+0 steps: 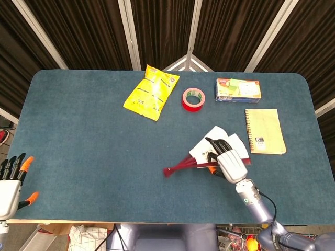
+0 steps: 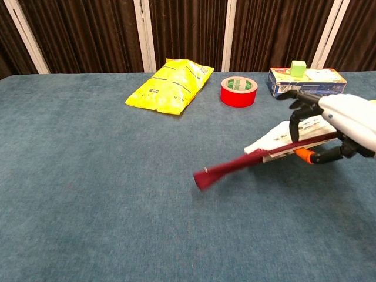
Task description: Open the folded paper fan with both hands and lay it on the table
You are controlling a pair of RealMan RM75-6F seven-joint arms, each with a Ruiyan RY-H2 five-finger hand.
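The paper fan (image 1: 186, 166), with red sticks and white paper, is partly spread. My right hand (image 1: 230, 163) grips it near the paper end. In the chest view the fan (image 2: 235, 166) hangs tilted above the table, with its red pivot end pointing left and down. There my right hand (image 2: 343, 120) wraps its dark fingers over the white leaf. My left hand (image 1: 9, 184) hovers off the table's front left corner with its fingers spread, holding nothing. It does not show in the chest view.
On the blue table (image 1: 78, 130) a yellow snack bag (image 1: 152, 93), a red tape roll (image 1: 193, 99) and a blue box (image 1: 238, 90) lie along the back. A spiral notebook (image 1: 265, 130) lies just right of my right hand.
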